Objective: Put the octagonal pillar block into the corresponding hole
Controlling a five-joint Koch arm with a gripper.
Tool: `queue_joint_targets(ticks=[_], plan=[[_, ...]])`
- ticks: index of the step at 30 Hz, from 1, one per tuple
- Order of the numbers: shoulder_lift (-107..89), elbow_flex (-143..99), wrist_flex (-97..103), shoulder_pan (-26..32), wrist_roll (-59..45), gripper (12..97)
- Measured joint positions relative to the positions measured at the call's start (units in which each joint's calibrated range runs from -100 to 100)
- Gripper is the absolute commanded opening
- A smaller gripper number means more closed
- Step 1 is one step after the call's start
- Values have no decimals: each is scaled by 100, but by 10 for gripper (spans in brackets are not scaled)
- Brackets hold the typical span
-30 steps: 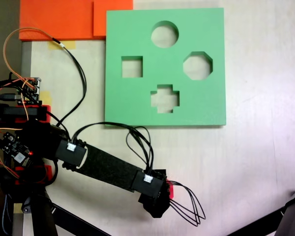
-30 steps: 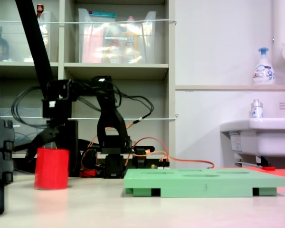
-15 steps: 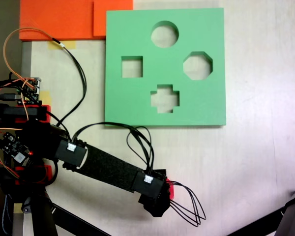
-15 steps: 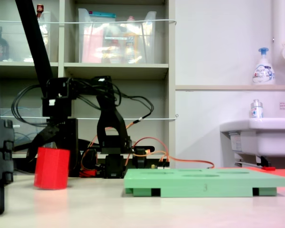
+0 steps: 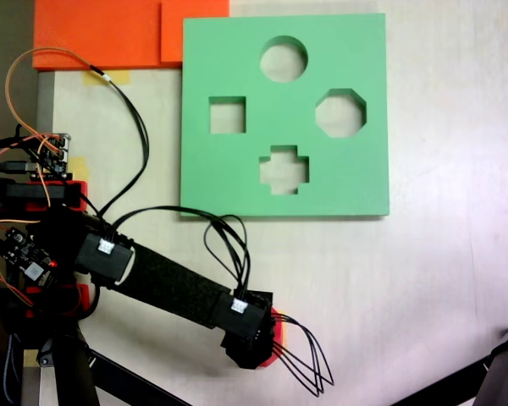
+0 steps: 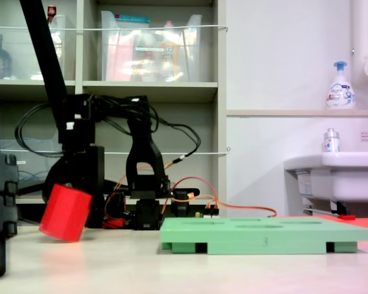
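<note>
Tilting at lower left, the octagonal pillar block [image 6: 65,212] hangs pinched under the fingers [image 6: 60,184], its eight-sided top hidden.

The pale table [image 5: 440,279] carries a green foam board [image 5: 237,178].

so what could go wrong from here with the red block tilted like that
1. In a fixed view the octagonal pillar block is tilted, one edge off the table, under the arm. How the gripper holds it is hidden, so it may slip or topple.
2. If it stays tilted, it may catch the rim of the octagonal hole in the green foam board rather than drop in.
3. The cables looping beside the block could snag during the move.
</note>
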Motion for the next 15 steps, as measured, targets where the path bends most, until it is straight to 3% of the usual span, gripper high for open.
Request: queue_joint_targets(ticks=[9, 15], plan=[[-1423, -20, -20, 425, 430, 313], [-1833, -20, -29, 1138, 1153, 313]])
